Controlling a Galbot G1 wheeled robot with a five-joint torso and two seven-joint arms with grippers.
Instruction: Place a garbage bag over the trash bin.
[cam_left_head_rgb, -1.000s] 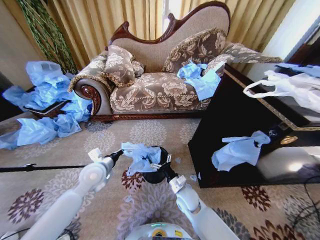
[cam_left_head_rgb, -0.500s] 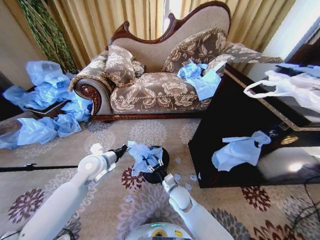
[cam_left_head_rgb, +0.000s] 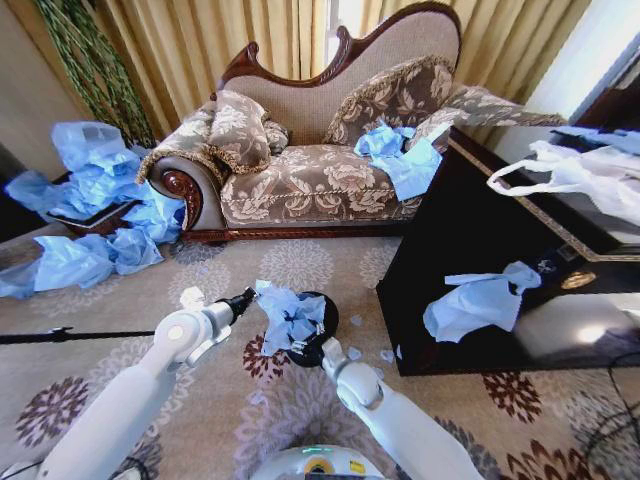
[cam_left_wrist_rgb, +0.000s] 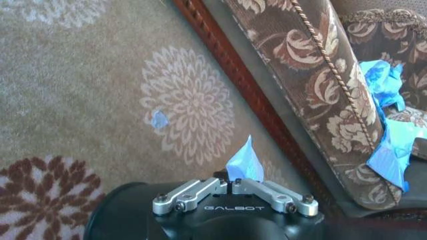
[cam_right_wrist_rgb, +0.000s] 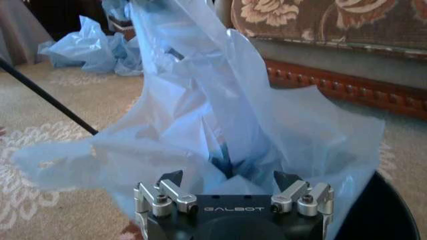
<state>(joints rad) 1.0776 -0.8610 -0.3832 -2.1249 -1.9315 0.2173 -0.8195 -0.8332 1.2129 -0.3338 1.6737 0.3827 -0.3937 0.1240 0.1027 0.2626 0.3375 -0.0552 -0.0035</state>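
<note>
In the head view, a beige carpet (cam_left_head_rgb: 300, 265) with floral medallions runs up to an ornate chaise sofa (cam_left_head_rgb: 320, 150) at 12 o'clock, with gold curtains (cam_left_head_rgb: 230, 40) behind it and a heap of crumpled blue bags (cam_left_head_rgb: 90, 200) at 10 o'clock. A glossy black counter (cam_left_head_rgb: 470, 250) stands at 3 o'clock, a blue bag draped down its side and a white handled bag (cam_left_head_rgb: 570, 175) on top. At centre the garbage bag (cam_left_head_rgb: 290, 315), light blue and crinkled, sits bunched over the small black trash bin (cam_left_head_rgb: 318, 350), hiding most of its mouth. The left gripper (cam_left_head_rgb: 250, 297) meets the bag's upper edge from 9 o'clock; the right gripper (cam_left_head_rgb: 312, 345) reaches up from 6 o'clock into the bag's lower part. In the left wrist view, the left gripper (cam_left_wrist_rgb: 233, 186) has its jaws closed on a small peak of the garbage bag (cam_left_wrist_rgb: 245, 162), above carpet and the sofa's carved base. In the right wrist view, the right gripper (cam_right_wrist_rgb: 230, 182) has its jaws spread apart, the translucent garbage bag (cam_right_wrist_rgb: 220, 120) billowing up between and beyond them, with the trash bin's rim (cam_right_wrist_rgb: 387, 210) at the frame's corner.
</note>
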